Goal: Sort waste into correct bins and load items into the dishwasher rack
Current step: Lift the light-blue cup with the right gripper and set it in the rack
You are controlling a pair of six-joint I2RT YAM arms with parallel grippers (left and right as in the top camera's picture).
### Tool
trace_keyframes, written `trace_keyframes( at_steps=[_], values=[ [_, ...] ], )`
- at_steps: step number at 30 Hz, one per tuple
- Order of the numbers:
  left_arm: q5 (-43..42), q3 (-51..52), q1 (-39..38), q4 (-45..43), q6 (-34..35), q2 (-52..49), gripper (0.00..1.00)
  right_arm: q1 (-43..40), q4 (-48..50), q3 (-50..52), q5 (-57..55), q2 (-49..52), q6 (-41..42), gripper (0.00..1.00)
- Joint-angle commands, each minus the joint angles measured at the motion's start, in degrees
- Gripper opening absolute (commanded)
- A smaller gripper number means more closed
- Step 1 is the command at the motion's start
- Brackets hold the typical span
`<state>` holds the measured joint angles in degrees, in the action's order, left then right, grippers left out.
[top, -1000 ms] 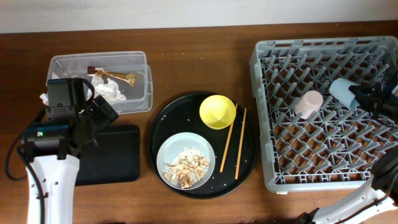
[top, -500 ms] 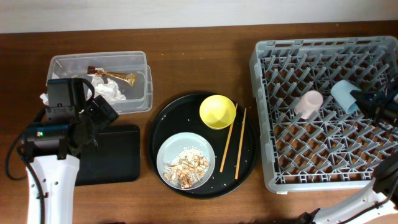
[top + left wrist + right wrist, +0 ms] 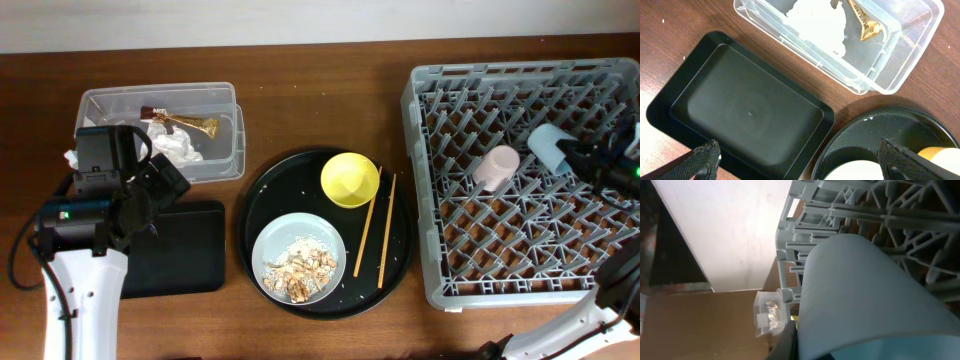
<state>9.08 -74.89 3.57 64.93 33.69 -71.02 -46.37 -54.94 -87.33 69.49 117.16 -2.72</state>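
Blue cup (image 3: 547,144): tilted on its side over the upper right part of the rack (image 3: 420,200). The right gripper (image 3: 575,156) looks clamped on the end nearest the arm. Cannot tell whether the blue cup touches the pegs. In the right wrist view its wall fills the lower right of the frame: smooth, matte, pale, round, no handle visible. Judgement: light, stiff plastic, not fragile and a little slick, so a pinch across the wall near the rim should hold. It may roll if laid down loose between pegs. Pink cup (image 3: 497,167) lies just beside it, also on its side in the grey lattice. Round tray (image 3: 275,190), well apart to the left, carries the glossy yellow-green bowl (image 3: 350,180), thin wooden chopsticks (image 3: 375,235) and the plate (image 3: 290,232) with rice and brown scraps (image 3: 300,272). Clear tub (image 3: 228,100) holds the crumpled napkin (image 3: 176,147) and the gold wrapper (image 3: 186,124). Left gripper (image 3: 800,160): jaws wide apart, holding nothing, over the shallow black tray (image 3: 745,112).
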Motion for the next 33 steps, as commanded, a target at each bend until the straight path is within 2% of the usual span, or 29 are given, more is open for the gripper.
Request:
trace_keyframes(
  at_steps=[1, 8, 11, 15, 25, 28, 29, 33],
  values=[
    [0.83, 0.00, 0.24, -0.09, 0.37, 0.63, 0.99, 0.98, -0.72, 0.83, -10.62, 1.29, 0.24, 0.04],
    [0.83, 0.00, 0.24, -0.09, 0.37, 0.63, 0.99, 0.94, -3.58, 0.87, -27.19, 1.29, 1.68, 0.05],
    [0.83, 0.00, 0.24, -0.09, 0.37, 0.63, 0.99, 0.94, -4.87, 0.87, -30.25, 1.29, 1.70, 0.15],
    [0.83, 0.00, 0.24, -0.09, 0.37, 0.63, 0.99, 0.92, -5.27, 0.87, -30.62, 1.29, 1.70, 0.21],
    [0.83, 0.00, 0.24, -0.09, 0.37, 0.63, 0.99, -2.43, -9.51, -1.73, -26.18, 0.35, 2.78, 0.22],
    [0.83, 0.00, 0.24, -0.07, 0.37, 0.63, 0.99, -3.23, -13.09, -4.63, -26.21, -1.49, 2.82, 0.27],
    [0.83, 0.00, 0.24, -0.09, 0.37, 0.63, 0.99, -3.34, -14.32, -5.73, -26.27, -2.60, 2.97, 0.35],
    [0.83, 0.00, 0.24, -0.09, 0.37, 0.63, 0.99, -3.61, -17.53, -9.92, -26.88, -6.45, 8.31, 0.36]
  ],
)
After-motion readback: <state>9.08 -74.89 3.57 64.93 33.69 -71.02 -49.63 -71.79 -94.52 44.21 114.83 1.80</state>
